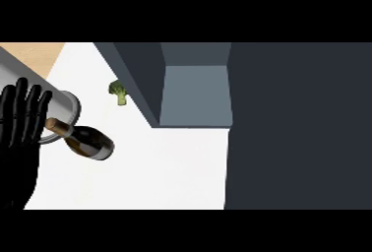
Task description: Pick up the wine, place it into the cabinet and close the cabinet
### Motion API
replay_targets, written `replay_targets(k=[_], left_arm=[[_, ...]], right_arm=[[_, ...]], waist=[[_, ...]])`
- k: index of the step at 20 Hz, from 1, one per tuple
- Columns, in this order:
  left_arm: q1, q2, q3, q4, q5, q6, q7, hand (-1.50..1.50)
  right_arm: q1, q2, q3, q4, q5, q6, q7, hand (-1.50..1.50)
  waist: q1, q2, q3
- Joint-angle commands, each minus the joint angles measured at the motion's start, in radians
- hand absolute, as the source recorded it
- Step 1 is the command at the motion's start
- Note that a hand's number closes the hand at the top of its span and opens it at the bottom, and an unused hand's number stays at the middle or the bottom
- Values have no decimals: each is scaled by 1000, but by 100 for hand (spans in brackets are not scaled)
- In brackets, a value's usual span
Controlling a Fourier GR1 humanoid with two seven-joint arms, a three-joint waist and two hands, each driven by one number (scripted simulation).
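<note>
Head view. The dark glass wine bottle with a tan cork end (85, 141) lies tilted on the white table (160, 172), its neck pointing up-left toward the rim of a round grey metal tray (67, 106) at the table's left edge; whether the neck touches that rim cannot be told. The open dark grey cabinet with a paler grey interior (195, 93) stands well apart to the right, its door not clearly made out. A small green broccoli floret (118, 91) lies near the cabinet's left wall.

The black left hand (23, 115) shows at the left edge, fingers straight and upright, holding nothing, just beside the bottle's neck. The right hand is not in view.

Handling judgement: the bottle is likely heavy, rigid, smooth and breakable, and liable to roll. The wide body near its middle appears the soundest place to take hold; the narrow neck would let it swing.
</note>
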Motion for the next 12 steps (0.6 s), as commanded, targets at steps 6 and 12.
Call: replay_targets(k=[6, 12], left_arm=[[-314, 69, 159, 372, 96, -30, -1, -150], [-372, -51, 35, 261, 134, 73, 341, -150]], right_arm=[[225, 36, 53, -171, -2, 18, -35, -150], [240, -56, 180, -227, -185, 216, 116, -150]], waist=[[-42, -5, -25], [-25, -9, -23]])
